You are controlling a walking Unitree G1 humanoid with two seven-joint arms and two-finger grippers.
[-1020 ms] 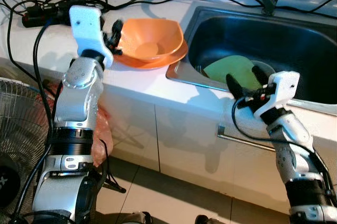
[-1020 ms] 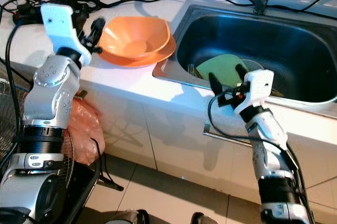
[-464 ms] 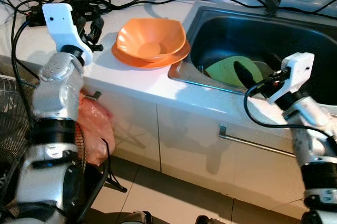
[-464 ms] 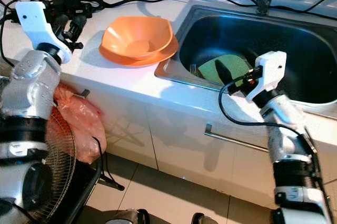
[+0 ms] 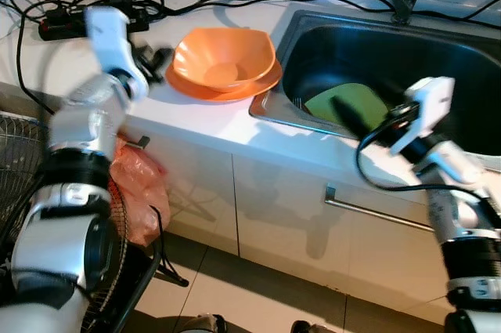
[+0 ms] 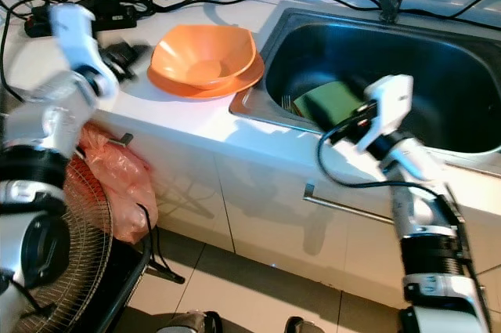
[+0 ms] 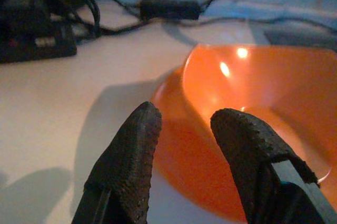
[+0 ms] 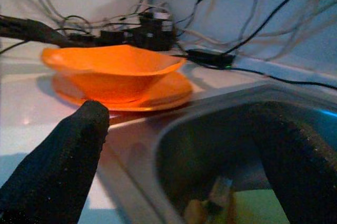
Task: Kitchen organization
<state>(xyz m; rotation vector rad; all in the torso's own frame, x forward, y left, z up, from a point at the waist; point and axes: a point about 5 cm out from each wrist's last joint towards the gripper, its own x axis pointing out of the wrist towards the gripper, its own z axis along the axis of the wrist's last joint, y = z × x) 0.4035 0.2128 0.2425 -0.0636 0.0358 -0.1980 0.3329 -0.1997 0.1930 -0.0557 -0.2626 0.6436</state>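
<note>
- Right now the left gripper point(image 7: 181, 129) hangs just beside the orange bowl point(image 5: 223, 56) on the white bench point(image 5: 196, 117), its jaws a little apart with nothing between them.
- That bowl sits nested on an orange plate point(image 5: 262, 86) (the plate's rim peeks out underneath), close to the edge of the steel sink point(image 5: 470, 59).
- Over at the sink's front rim, the right gripper point(image 8: 179, 145) hovers with its jaws spread wide, holding nothing.
- Down in the sink lies a green plate point(image 5: 348, 102), with what looks like a fork beside it, though it is too small to be sure.
- Behind the bowl, a tangle of black cables point(image 5: 180, 0) and a power strip point(image 5: 59, 29) crowd the back of the bench.
- Below the bench a fan point(image 5: 16, 184) stands on the floor next to a pink plastic bag point(image 5: 141, 192).
</note>
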